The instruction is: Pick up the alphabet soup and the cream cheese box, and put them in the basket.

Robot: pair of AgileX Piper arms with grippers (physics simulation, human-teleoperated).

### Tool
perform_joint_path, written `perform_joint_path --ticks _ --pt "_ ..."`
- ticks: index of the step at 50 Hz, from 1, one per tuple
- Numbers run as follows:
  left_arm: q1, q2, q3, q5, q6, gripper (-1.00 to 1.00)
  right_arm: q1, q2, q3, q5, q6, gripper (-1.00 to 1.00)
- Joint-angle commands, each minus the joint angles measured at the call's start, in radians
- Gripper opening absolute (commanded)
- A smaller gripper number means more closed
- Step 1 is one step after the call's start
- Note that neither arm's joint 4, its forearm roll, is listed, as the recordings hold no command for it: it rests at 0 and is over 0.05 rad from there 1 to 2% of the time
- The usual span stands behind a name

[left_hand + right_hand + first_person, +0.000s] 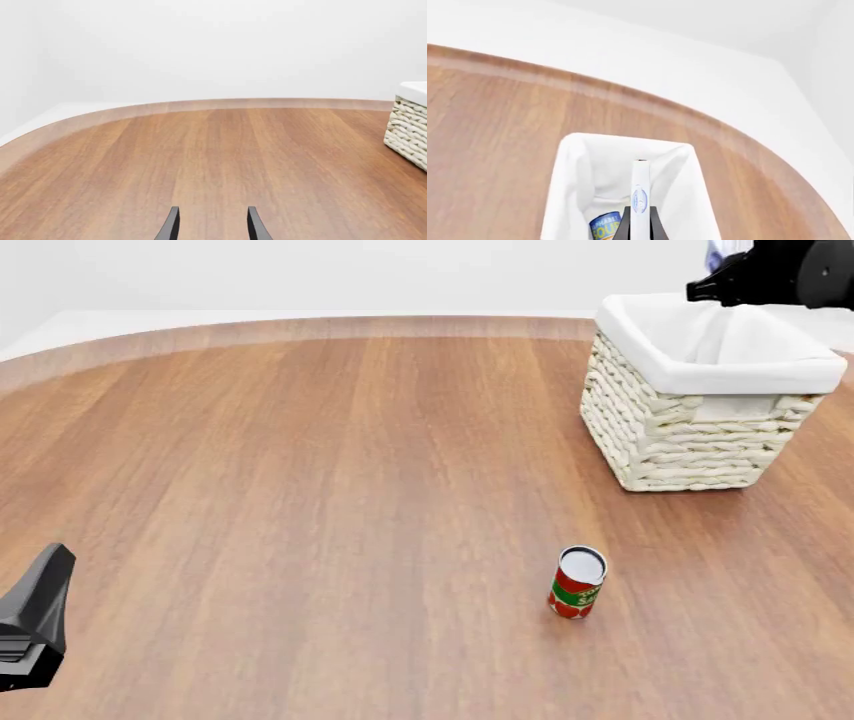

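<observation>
The right wrist view looks down into the basket [564,200]. My right gripper [639,223] is shut on the cream cheese box [640,190], a thin white box seen edge-on and held above the basket's opening. The alphabet soup [605,228], with its blue and yellow label, lies inside the basket on the white lining. In the front view the right arm [781,275] hovers over the basket [667,440] at the far right. My left gripper [212,227] is open with nothing between its fingers, low at the near left [40,610].
A red and green labelled can [577,582] stands upright on the wooden table [334,490], in front of the basket. The basket's woven wall [407,127] shows in the left wrist view. The table's curved far edge [334,328] meets a white floor.
</observation>
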Motion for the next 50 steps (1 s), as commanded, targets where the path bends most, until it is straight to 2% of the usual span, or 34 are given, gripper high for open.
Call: perform_joint_path --ticks 1,50 --pt "0.0 0.0 0.0 0.0 0.0 1.0 -0.007 0.055 -0.067 0.027 -0.004 -1.0" --pt "0.0 0.0 0.0 0.0 0.0 1.0 -0.032 0.234 -0.16 0.08 -0.05 -1.0"
